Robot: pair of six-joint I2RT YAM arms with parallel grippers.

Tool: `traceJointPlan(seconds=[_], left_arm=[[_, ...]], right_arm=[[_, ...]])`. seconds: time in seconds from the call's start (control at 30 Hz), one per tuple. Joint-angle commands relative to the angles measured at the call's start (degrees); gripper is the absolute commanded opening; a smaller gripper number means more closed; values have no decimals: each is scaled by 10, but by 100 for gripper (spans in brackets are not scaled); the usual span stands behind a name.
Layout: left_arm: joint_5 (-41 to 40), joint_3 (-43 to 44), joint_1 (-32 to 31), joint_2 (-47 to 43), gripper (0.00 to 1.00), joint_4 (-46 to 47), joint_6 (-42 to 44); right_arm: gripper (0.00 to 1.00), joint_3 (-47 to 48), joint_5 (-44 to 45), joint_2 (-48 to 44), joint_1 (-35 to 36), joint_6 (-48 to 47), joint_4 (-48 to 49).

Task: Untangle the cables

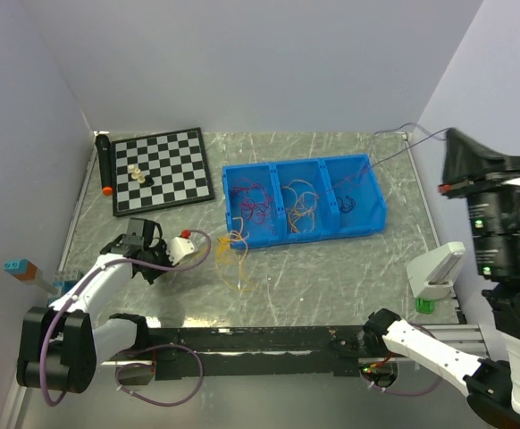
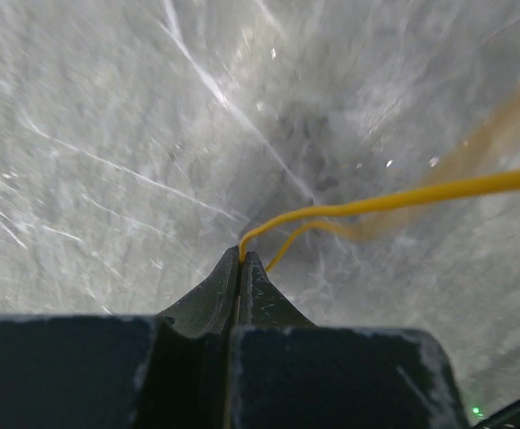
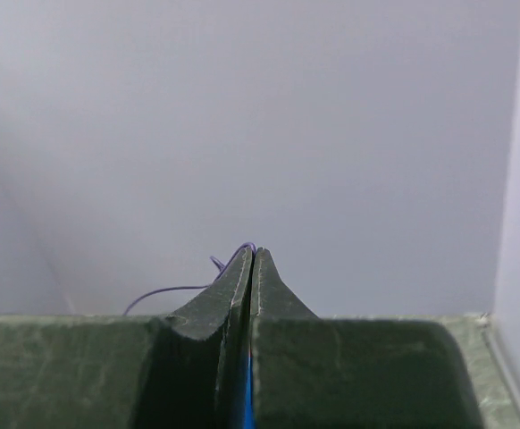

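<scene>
From above, a blue tray [image 1: 349, 231] on the worktop [image 1: 331, 277] holds red cables [image 1: 251, 204] in its left compartment and orange cables [image 1: 300, 206] in the middle one. A yellow cable [image 1: 233, 259] lies just beside the tray's near left corner. A purple cable [image 1: 394, 150] stretches from the tray's right compartment up to the raised right hand [image 1: 449, 136].

At the left wrist, the left hand [image 2: 241, 256] is clamped on the yellow cable, low over the worktop.

At the right wrist, the right hand is pinched together on the purple cable.
</scene>
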Motion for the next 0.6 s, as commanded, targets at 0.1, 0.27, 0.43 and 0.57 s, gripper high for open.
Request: traceJointPlan(seconds=[0.1, 0.27, 0.43, 0.57], left_arm=[[-76, -47, 3, -6, 1, 38, 51], [-97, -68, 3, -2, 1, 61, 61], [-50, -30, 3, -4, 1, 32, 28], [11, 28, 3, -25, 1, -18, -2]], right_arm=[[0, 92, 88, 2, -5, -104, 93], [0, 103, 102, 5, -3, -127, 121], [0, 102, 86, 35, -3, -103, 85], [0, 69, 83, 50, -3, -101, 93]])
